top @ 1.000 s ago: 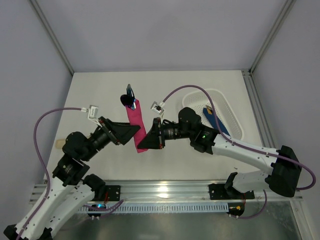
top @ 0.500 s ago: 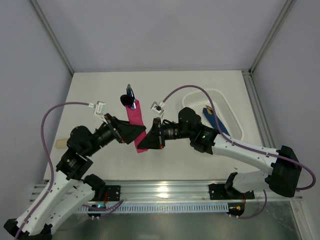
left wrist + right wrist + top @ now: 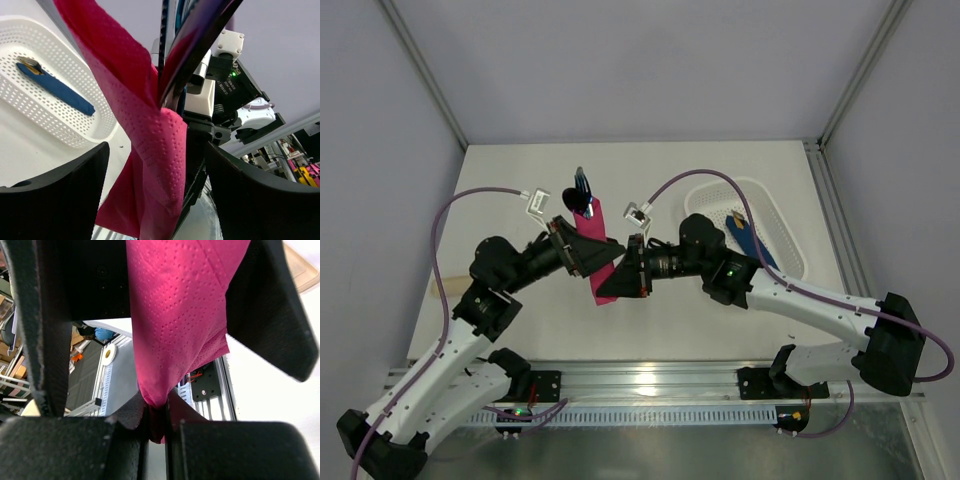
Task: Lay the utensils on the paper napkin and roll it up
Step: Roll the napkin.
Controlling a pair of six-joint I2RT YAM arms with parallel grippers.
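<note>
The magenta-pink paper napkin (image 3: 592, 240) is wrapped as a loose roll around the dark purple utensils (image 3: 578, 196), whose heads stick out of its far end. My right gripper (image 3: 612, 285) is shut on the roll's near end; in the right wrist view the jaws pinch the napkin (image 3: 175, 315) at its tip, at the gripper (image 3: 157, 427). My left gripper (image 3: 592, 256) is open, its fingers (image 3: 55, 200) apart on either side of the napkin (image 3: 150, 150). The utensils (image 3: 197, 35) show above the napkin there.
A white perforated basket (image 3: 782, 225) at the right holds a blue flat strip (image 3: 752, 243); it also shows in the left wrist view (image 3: 35, 115). A pale beige stick (image 3: 440, 288) lies at the table's left edge. The rail runs along the near edge.
My left arm has swung right and forward, so its open gripper now straddles the roll. The right gripper and the roll have shifted only slightly.
</note>
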